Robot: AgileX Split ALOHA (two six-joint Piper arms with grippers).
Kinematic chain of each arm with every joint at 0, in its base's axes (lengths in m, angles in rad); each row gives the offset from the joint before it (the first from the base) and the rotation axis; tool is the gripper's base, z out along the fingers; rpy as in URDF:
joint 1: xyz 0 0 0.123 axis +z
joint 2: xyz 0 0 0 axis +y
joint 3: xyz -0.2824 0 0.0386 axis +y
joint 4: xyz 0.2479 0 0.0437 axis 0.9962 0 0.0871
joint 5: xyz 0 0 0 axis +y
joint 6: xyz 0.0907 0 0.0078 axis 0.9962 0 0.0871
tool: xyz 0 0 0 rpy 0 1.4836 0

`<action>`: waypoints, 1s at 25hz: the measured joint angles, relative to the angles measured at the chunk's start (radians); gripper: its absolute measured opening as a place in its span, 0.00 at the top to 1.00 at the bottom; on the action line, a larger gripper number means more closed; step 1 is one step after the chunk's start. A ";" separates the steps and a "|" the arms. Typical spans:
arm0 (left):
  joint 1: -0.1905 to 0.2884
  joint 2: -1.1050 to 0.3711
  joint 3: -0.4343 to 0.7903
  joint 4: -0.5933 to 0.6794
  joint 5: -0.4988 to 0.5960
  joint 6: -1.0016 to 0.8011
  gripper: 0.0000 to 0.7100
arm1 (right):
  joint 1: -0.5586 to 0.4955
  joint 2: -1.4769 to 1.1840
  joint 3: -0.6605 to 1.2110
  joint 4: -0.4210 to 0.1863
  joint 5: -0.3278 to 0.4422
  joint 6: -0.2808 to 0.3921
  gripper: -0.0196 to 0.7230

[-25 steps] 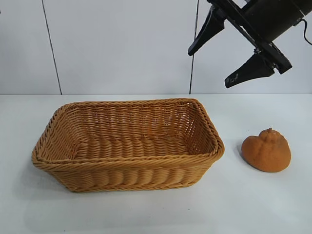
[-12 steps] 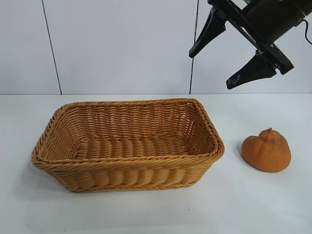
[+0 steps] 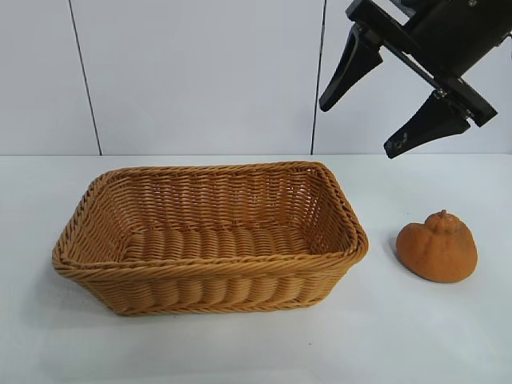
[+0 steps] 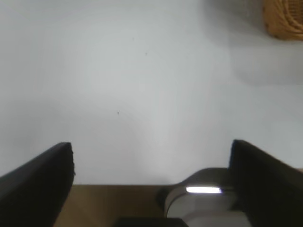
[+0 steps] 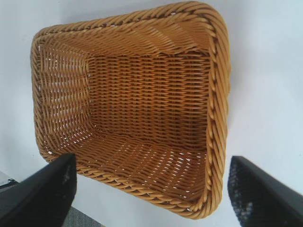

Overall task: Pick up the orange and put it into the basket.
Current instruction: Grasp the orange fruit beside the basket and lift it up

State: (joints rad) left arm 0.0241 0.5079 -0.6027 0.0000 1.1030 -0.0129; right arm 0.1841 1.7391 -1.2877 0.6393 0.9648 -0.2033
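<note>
The right gripper hangs high in the air with its two black fingers spread wide apart and nothing between them. It points downward at a slant. Below its fingertips and off to the outer side, the orange sits on the white table, well clear of both fingers and untouched, its knobby bump upward. The basket stands on the table below the gripper on the other side, just beside the orange but not touching it, and holds nothing. In the right wrist view the basket fills the space ahead of and between the parted fingers, its woven floor bare.

The left gripper shows only in its own wrist view. Its fingers are likewise set wide apart and hold nothing; bare table lies between and beyond them, and one corner of the basket shows far ahead of one fingertip.
</note>
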 joint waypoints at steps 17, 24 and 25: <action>0.000 -0.313 0.100 0.000 -0.037 0.000 0.11 | 0.000 0.000 -0.150 -0.395 0.102 0.182 0.17; 0.000 -0.370 0.100 0.000 -0.037 0.000 0.11 | -0.044 0.000 -0.150 -0.440 0.106 0.218 0.17; 0.000 -0.389 0.100 0.000 -0.037 0.000 0.11 | -0.063 0.000 -0.150 -0.441 0.107 0.218 0.17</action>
State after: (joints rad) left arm 0.0241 0.1188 -0.5023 0.0000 1.0659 -0.0129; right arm 0.1213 1.7391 -1.4373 0.1982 1.0719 0.0144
